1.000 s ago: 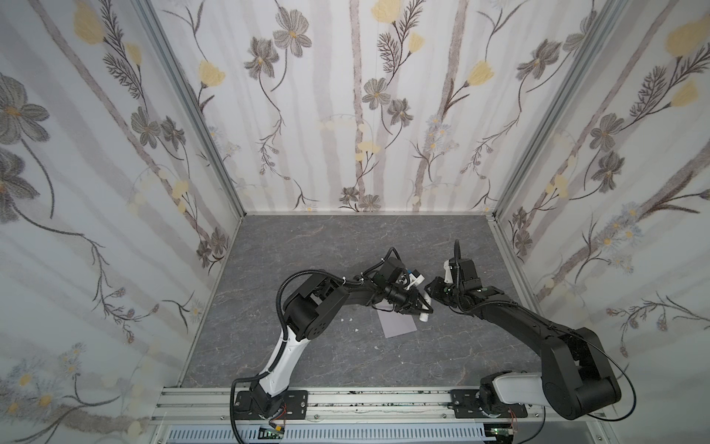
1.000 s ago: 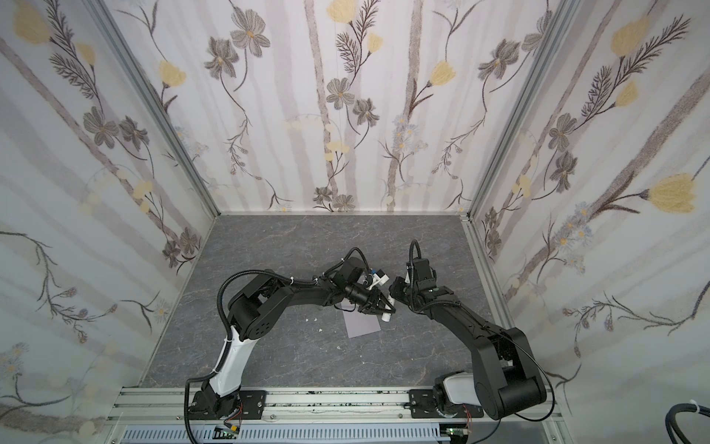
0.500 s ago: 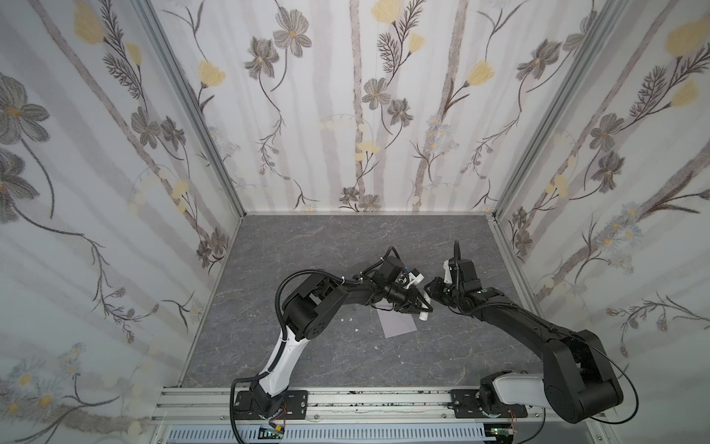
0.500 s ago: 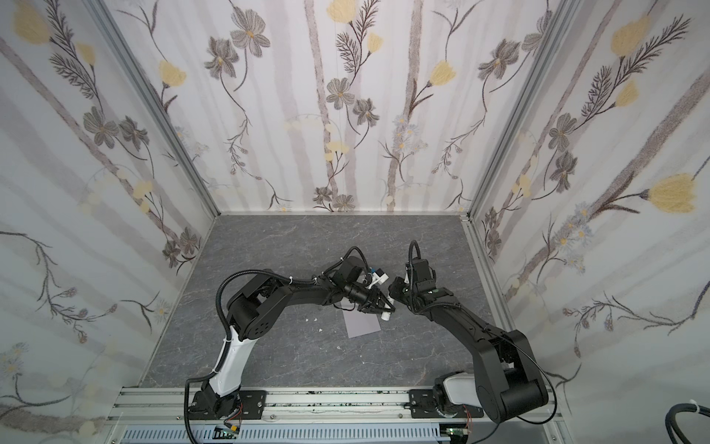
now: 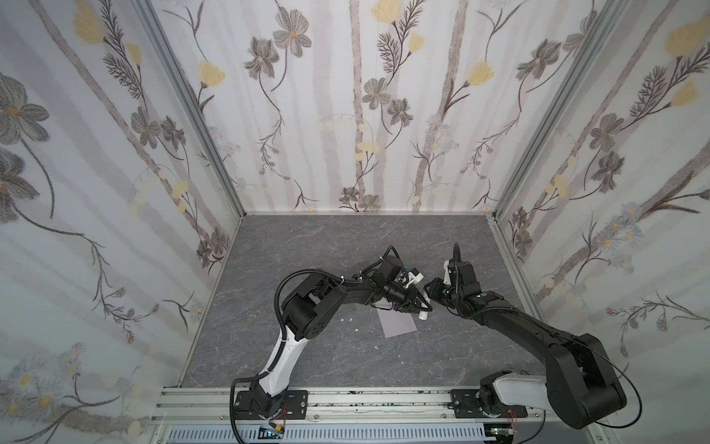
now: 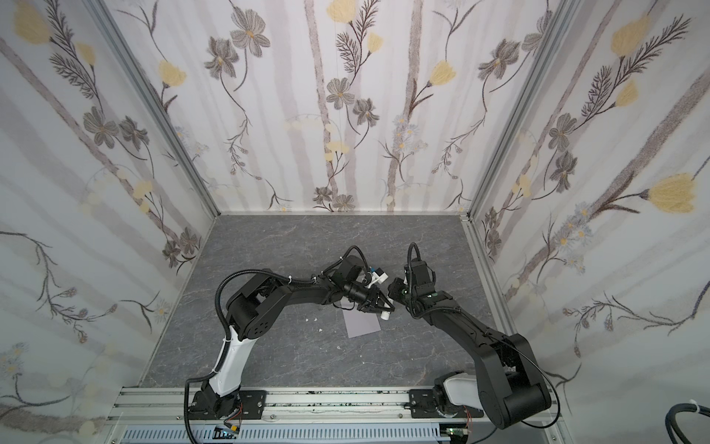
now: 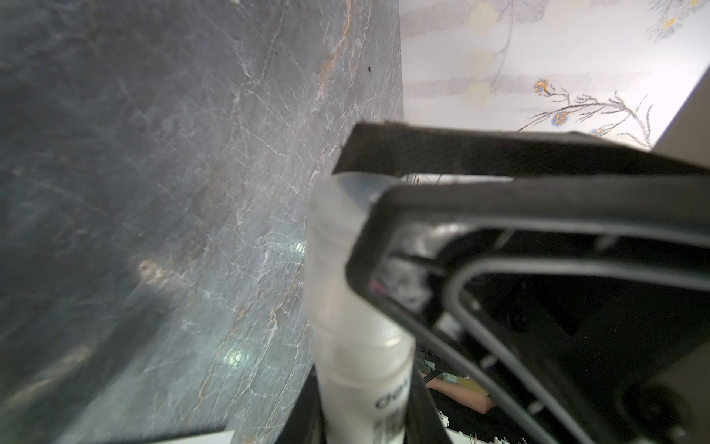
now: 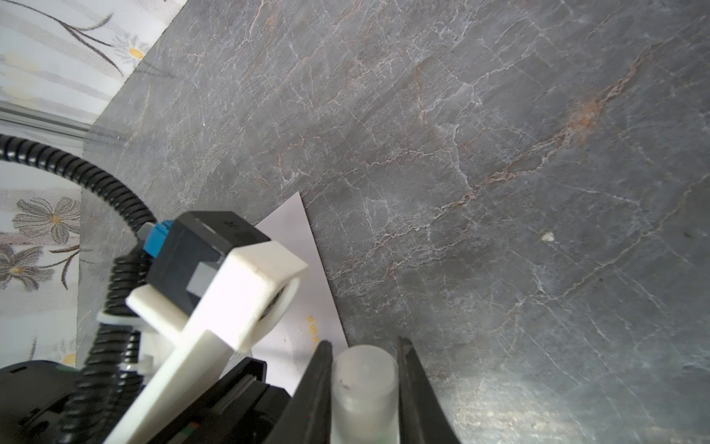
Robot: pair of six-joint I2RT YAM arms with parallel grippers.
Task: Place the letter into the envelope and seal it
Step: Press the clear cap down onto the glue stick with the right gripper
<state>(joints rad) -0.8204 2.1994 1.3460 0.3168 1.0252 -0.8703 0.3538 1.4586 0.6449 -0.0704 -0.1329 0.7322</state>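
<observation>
Grey-lavender envelope [image 5: 397, 323] lies flat on the dark marbled table [image 5: 326, 250], its far end under the left arm.
From the left, the left gripper [image 5: 415, 305] pinches the white glue stick [image 7: 361, 365] by its body; the right gripper [image 8: 363, 350] squeezes its translucent cap [image 8: 365, 380].

Lab test cell, floral walls [image 5: 345, 115], aluminium rail [image 5: 384, 401]

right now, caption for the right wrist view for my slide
right hand gripping the glue stick cap, envelope lying on the marble table
</observation>
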